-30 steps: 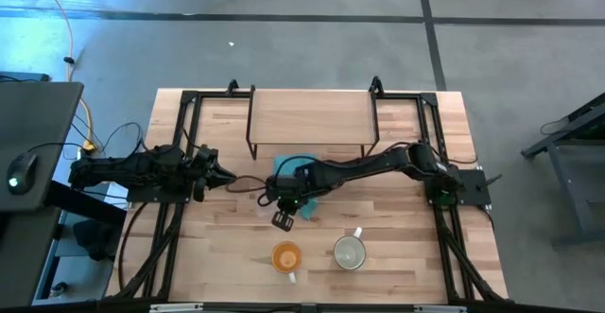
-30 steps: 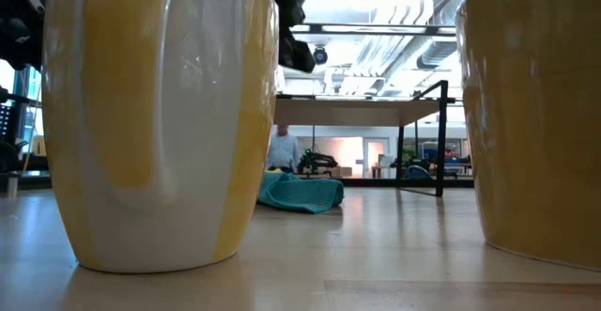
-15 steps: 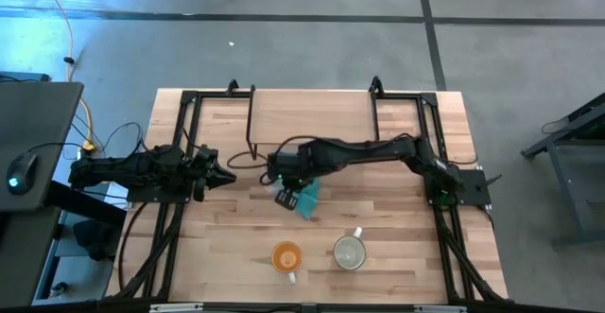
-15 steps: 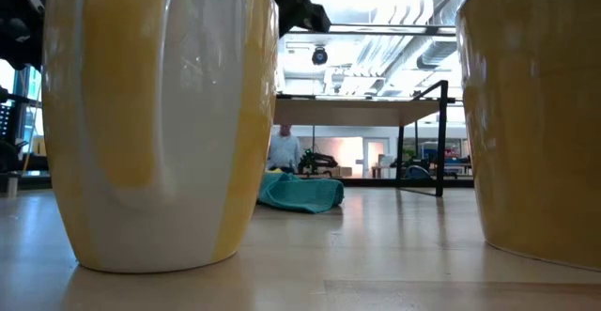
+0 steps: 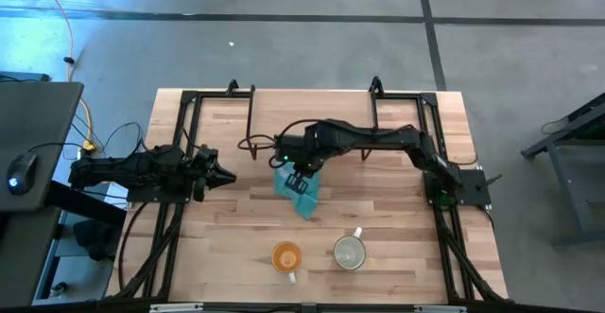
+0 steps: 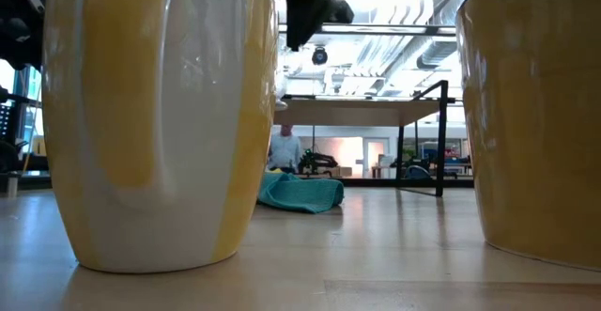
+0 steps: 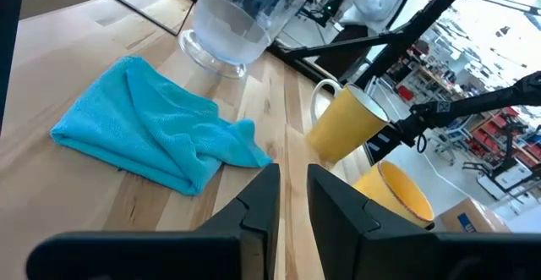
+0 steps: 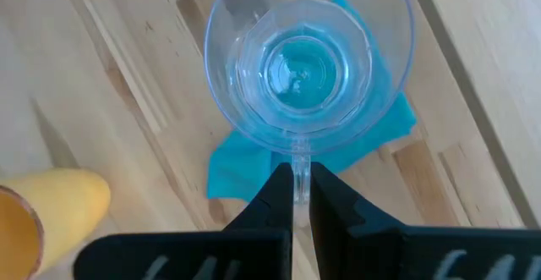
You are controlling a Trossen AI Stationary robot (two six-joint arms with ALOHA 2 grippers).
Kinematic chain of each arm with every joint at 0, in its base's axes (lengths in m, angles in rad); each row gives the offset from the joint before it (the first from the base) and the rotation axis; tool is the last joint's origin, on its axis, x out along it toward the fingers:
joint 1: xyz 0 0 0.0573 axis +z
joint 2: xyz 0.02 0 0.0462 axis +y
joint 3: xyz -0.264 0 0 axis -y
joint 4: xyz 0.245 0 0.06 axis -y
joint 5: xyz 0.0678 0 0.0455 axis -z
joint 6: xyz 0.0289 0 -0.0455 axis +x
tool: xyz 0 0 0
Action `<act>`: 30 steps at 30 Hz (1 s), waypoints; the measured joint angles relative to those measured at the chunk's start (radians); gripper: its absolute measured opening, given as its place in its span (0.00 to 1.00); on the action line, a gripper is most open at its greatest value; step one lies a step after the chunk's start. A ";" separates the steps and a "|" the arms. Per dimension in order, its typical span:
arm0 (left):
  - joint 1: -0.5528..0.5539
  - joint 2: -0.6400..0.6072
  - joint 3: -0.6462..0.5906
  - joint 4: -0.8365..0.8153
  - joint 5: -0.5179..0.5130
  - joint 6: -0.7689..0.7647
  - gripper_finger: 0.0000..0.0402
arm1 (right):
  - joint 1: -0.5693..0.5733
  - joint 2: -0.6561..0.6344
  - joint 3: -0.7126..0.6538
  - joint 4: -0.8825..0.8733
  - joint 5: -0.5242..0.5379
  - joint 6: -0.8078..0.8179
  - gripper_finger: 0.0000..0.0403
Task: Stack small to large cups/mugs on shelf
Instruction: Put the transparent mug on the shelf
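My right gripper (image 5: 299, 168) is shut on the small clear glass cup (image 8: 308, 60) and holds it in the air over the teal cloth (image 5: 301, 193), just in front of the shelf (image 5: 312, 114). The shelf is a light-wood board on thin black legs at the table's far side. The orange mug (image 5: 286, 256) and the pale cream-grey mug (image 5: 350, 252) stand upright side by side near the table's near edge. They fill the low view as mug (image 6: 160, 114) and mug (image 6: 540, 114). My left gripper (image 5: 225, 176) waits at the table's left, slightly open, pointing at the cloth (image 7: 161, 136). My right gripper pinches the glass cup's thin handle (image 8: 301, 168) between its two fingers, coming from above and pointing down. The cup hangs upright, mouth up, lifted clear of the table, with the teal cloth (image 8: 245, 170) below it.
The teal cloth lies crumpled on the table's middle, in front of the shelf. Black frame rails run along the table's left and right sides. Bare wood lies between the cloth and the two mugs. A person shows far off in the room in the low view (image 6: 282, 147).
My right gripper, shut on the glass cup, has moved from just left of the cloth toward the table's far edge and upward. It now hangs over the cloth near the shelf's front. The cup travelled with it, upright. The mugs and cloth stayed put.
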 joint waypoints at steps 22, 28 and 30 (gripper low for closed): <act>0.000 0.000 0.000 0.000 -0.008 0.008 0.13 | -0.021 -0.119 0.000 -0.082 0.055 0.034 0.00; 0.000 0.000 0.000 0.001 -0.008 0.000 0.13 | -0.039 -0.171 0.000 -0.140 0.094 0.044 0.00; 0.000 0.000 0.000 0.001 -0.008 -0.003 0.13 | -0.046 -0.183 0.000 -0.148 0.107 0.052 0.00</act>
